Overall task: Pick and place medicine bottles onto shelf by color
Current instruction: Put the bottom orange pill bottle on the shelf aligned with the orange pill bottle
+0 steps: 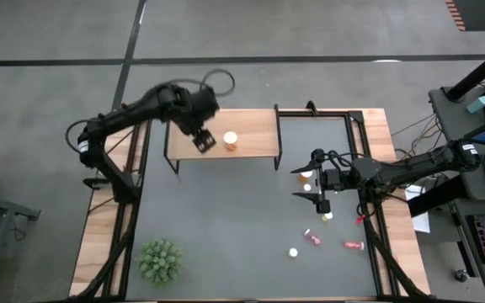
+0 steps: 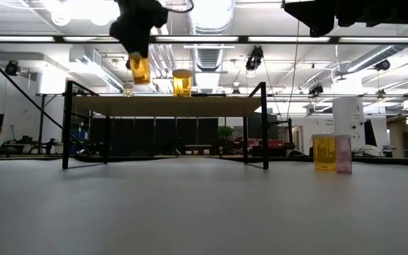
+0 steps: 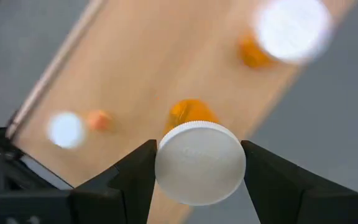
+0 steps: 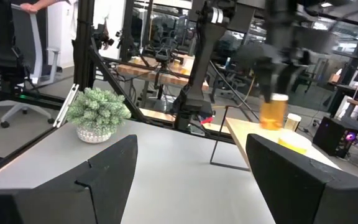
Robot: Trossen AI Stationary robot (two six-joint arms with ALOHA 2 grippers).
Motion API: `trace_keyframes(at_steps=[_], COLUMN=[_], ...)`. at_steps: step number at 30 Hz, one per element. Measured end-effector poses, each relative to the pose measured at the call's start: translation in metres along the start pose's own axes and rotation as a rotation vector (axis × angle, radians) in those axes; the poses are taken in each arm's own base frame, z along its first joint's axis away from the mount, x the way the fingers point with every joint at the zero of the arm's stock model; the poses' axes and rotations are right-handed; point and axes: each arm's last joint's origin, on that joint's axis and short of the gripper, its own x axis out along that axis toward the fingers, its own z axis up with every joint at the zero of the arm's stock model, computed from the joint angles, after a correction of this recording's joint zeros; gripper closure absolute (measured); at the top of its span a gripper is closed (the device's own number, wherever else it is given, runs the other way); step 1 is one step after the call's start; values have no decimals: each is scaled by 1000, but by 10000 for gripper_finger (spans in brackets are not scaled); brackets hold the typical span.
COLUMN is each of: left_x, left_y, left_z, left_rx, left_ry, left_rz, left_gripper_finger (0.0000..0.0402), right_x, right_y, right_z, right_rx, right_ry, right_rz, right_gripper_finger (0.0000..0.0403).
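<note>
My left gripper [image 1: 205,140] is over the wooden shelf [image 1: 255,126], shut on an orange bottle [image 2: 139,69] with a white cap [image 3: 200,163]. The bottle hangs just above the board. Another orange bottle [image 1: 230,140] stands on the board beside it, also in the low view [image 2: 182,83]. A smaller bottle [image 3: 67,129] stands on the board too. My right gripper [image 1: 298,183] is open and empty, raised above the table's right half. An orange bottle [image 2: 324,152], a pink one [image 2: 343,154] and further small bottles [image 1: 313,238] are on the table. My left gripper pinches the bottle's white cap [image 3: 166,171] between its two fingers, one on each side of the cap's rim. The fingers come from above, pointing down. The bottle hangs upright below them, its orange body [image 3: 191,112] clear of the shelf board.
A green spiky plant [image 1: 160,259] stands at the table's near left. The shelf's black legs [image 2: 263,127] stand on the table's far part. A black frame [image 1: 352,118] borders the far right. Bare grey table top lies between the shelf and the near edge.
</note>
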Motion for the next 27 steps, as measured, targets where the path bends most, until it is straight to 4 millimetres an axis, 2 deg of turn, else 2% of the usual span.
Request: trace_keyframes(at_steps=[3, 7, 16, 27], left_x=[4, 13, 41, 48], left_y=[16, 26, 21, 20], left_z=[7, 14, 26, 30], left_rx=[-17, -22, -12, -13], left_ry=[-16, -1, 68, 75], left_rz=[-13, 2, 11, 15], left_gripper_finger=[204, 204, 204, 198], right_x=[0, 0, 0, 0], right_y=[0, 0, 0, 0], right_z=[0, 0, 1, 1], right_rx=[-7, -20, -21, -21], right_ry=[-1, -2, -5, -5], right_rz=[0, -1, -2, -3], right_gripper_finger=[113, 113, 113, 113])
